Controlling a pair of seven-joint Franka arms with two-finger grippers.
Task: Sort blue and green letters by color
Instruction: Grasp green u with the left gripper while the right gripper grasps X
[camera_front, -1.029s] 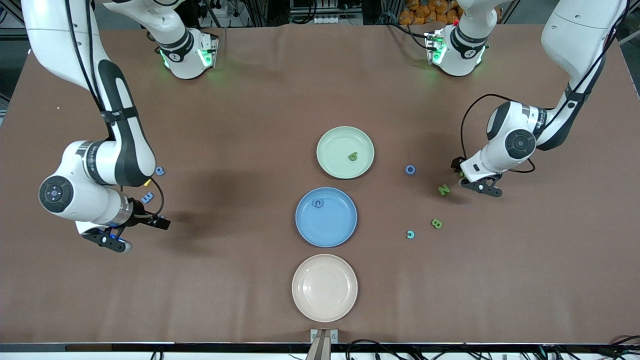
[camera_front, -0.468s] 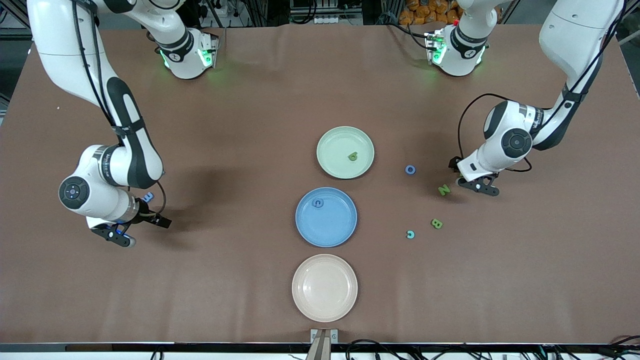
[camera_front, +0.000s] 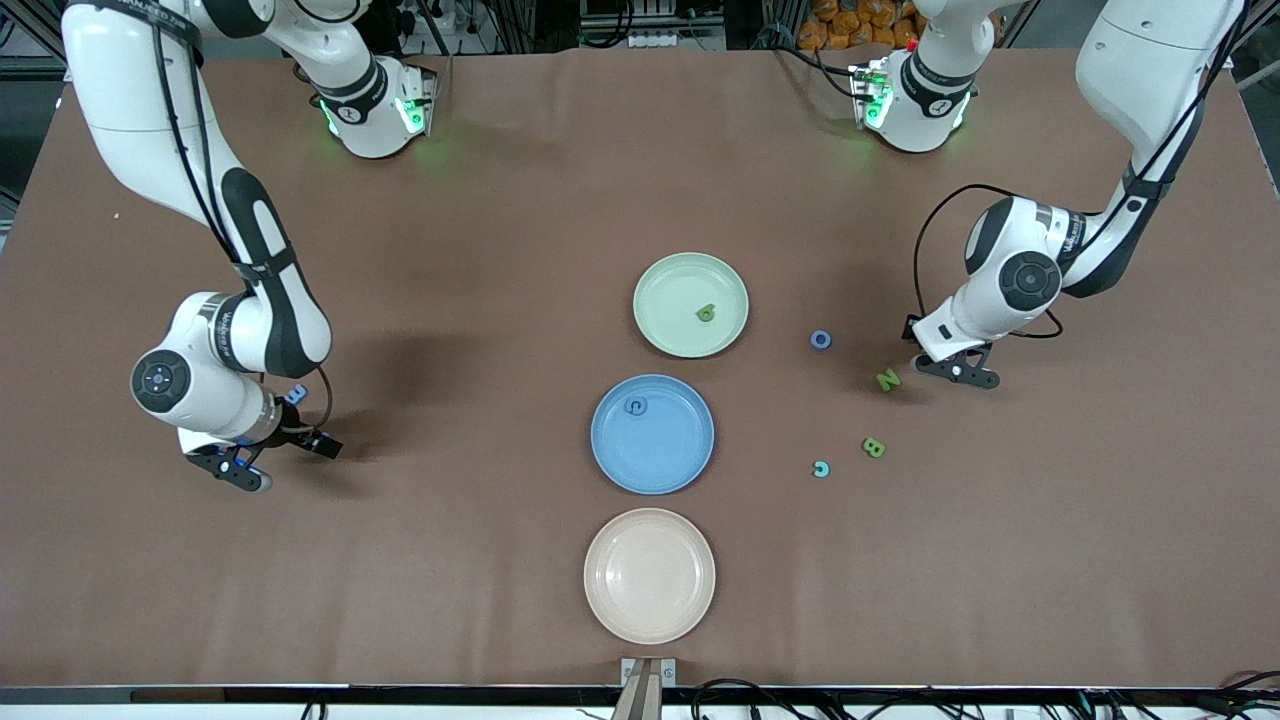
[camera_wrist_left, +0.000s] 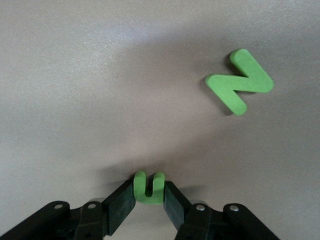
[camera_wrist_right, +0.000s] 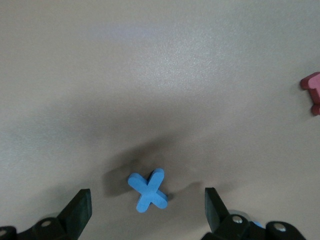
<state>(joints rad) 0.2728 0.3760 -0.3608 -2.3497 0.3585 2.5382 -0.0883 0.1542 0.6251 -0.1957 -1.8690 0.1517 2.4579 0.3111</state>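
Brown table (camera_front: 500, 250), three plates in a central line. Nearest the camera: pink plate (camera_front: 649, 575), bare. Blue plate (camera_front: 652, 434) holds a blue letter (camera_front: 635, 405). Green plate (camera_front: 691, 304) holds a green letter (camera_front: 706, 313).

Right gripper (camera_front: 230, 470): spread wide, low over blue X (camera_wrist_right: 148, 190) lying flat.

Left gripper (camera_front: 950, 368): clamped on green U (camera_wrist_left: 148, 187); green N (camera_wrist_left: 240, 81) flat just beside, long axis diagonal.

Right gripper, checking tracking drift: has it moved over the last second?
Yes. The right gripper has shifted toward the blue plate and slightly away from the front camera, fingers open over the blue X.
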